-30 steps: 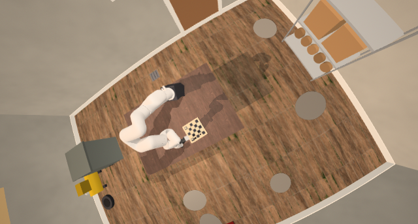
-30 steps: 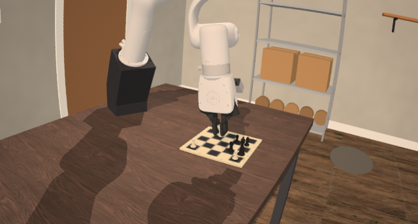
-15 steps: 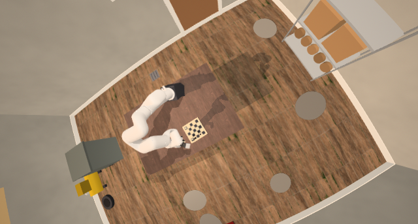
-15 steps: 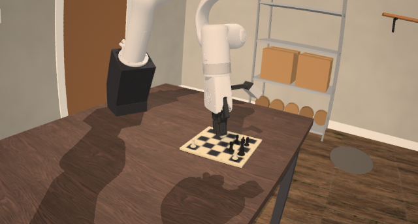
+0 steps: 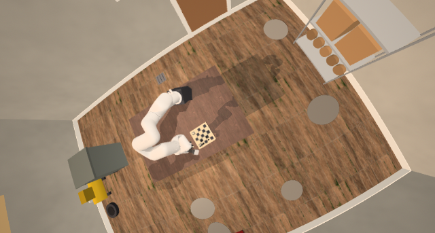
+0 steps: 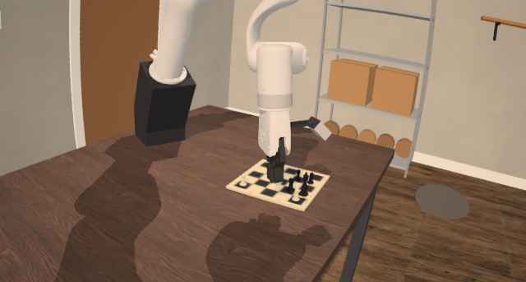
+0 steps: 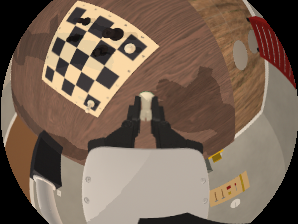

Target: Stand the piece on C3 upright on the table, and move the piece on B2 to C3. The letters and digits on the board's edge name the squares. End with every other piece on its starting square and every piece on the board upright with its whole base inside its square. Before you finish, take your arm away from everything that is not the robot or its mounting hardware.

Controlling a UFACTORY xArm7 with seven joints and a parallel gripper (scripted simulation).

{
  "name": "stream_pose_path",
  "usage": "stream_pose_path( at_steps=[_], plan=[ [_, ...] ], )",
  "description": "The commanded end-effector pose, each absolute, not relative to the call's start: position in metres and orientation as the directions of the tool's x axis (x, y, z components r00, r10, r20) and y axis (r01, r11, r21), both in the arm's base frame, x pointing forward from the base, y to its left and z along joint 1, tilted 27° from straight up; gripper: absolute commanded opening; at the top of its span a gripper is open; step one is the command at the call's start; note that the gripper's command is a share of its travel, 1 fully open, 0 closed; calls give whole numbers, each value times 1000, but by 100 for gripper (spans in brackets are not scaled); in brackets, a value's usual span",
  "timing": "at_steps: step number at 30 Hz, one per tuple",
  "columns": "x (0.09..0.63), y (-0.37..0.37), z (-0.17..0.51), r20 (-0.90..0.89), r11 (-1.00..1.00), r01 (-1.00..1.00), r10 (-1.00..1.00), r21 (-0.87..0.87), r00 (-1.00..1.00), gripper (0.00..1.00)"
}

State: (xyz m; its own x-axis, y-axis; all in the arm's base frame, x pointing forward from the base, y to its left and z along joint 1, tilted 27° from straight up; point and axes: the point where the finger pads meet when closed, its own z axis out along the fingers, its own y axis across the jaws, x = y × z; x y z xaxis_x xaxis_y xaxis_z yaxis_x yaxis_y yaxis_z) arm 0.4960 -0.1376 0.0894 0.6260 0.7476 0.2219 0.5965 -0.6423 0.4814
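My gripper (image 5: 193, 151) (image 6: 274, 174) (image 7: 146, 104) is shut on a white chess piece (image 7: 145, 102), held upright between the dark fingers. It hangs over the bare table just off one corner of the chessboard (image 5: 211, 138) (image 6: 263, 196) (image 7: 59, 26). In the exterior view the fingers hide the piece. On the board stand several black pieces (image 6: 303, 187) (image 7: 101, 28) in a group, one white piece (image 6: 243, 181) (image 7: 91, 102) near a corner, and another white piece (image 6: 295, 196) (image 7: 131, 47) near another corner. I cannot read the square labels.
The dark wooden table (image 6: 123, 216) (image 5: 234, 124) carries the arm's black base (image 6: 163, 105) (image 5: 183, 93) at its back. The table's edge runs close to the board on the right. A metal shelf (image 6: 371, 56) with boxes stands behind.
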Motion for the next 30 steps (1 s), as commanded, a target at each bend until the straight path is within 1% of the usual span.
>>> stream_pose_path(
  at_steps=[1,14,30],
  plan=[
    [506,-141,75,166,-657,628,734,417,659,0],
    [525,-149,35,166,-657,628,734,417,659,0],
    [526,-149,32,166,-657,628,734,417,659,0]
  ],
)
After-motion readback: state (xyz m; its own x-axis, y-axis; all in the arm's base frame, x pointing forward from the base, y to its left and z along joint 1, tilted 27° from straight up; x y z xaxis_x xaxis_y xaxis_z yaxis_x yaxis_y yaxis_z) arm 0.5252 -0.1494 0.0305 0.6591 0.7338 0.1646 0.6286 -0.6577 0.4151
